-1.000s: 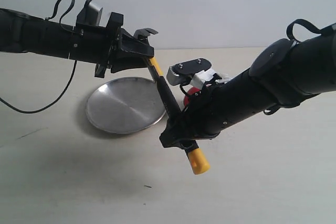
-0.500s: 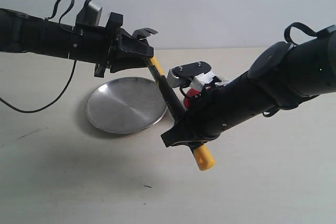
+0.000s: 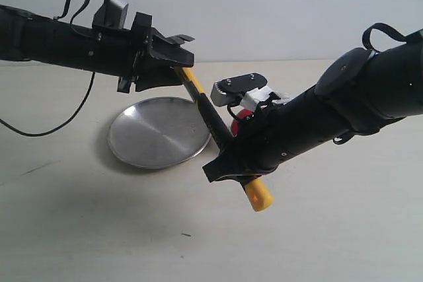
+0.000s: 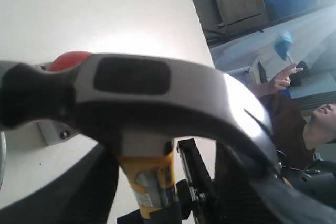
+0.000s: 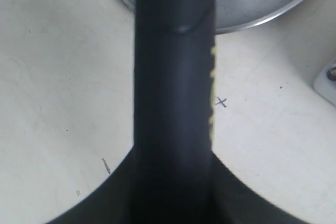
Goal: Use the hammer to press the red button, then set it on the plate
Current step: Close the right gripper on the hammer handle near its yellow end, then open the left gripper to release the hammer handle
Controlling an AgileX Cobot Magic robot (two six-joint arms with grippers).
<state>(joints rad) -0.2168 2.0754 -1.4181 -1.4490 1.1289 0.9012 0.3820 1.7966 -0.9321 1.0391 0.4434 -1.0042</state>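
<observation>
The hammer [image 3: 211, 120] hangs aslant in the air between both arms, its yellow end cap [image 3: 259, 197] lowest. My right gripper [image 3: 228, 163] is shut on the black handle [image 5: 173, 77], which fills the right wrist view. My left gripper [image 3: 175, 64] stands round the yellow neck [image 4: 152, 182] just under the dark head [image 4: 157, 93], with a gap showing between the neck and one finger. Only a sliver of the red button [image 3: 239, 118] shows behind the right arm; its dome [image 4: 68, 59] peeks past the hammer head. The silver plate [image 3: 152, 133] lies on the table under the left arm.
The pale table [image 3: 99, 229] spreads in front of the plate and arms. A cable [image 3: 59, 130] from the left arm hangs over the table's left side. The button's grey base corner [image 5: 328, 85] and the plate rim [image 5: 252, 19] lie below the handle.
The left gripper has opened wider and more of the yellow neck shows. The hammer's end cap has shifted slightly as the right gripper closed.
</observation>
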